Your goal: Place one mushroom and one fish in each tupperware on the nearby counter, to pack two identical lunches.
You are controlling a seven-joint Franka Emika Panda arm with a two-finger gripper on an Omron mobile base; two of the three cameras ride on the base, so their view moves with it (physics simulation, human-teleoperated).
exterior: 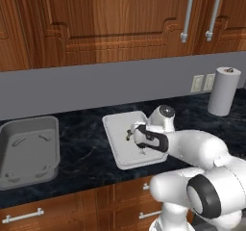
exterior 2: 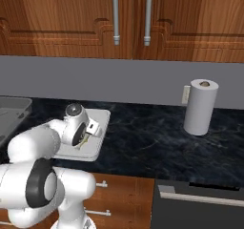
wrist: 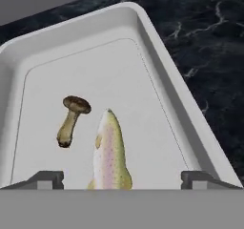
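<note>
You are hovering the claw (wrist: 121,178), jaws spread wide and holding nothing, right over the white tray (wrist: 200,128), where the fish (wrist: 110,151) is lying between its fingertips beside the mushroom (wrist: 72,119), seemingly just dropped to complete this lunch.

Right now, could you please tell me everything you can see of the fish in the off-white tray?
The fish is slender and pale, beige-silver with a pinkish stripe along its side and yellowish edges. It lies flat on the floor of the off-white tray, pointed end toward the tray's far wall, beside a brown-capped mushroom without touching it. The gripper hangs open above it, fingertips apart on either side.
</note>
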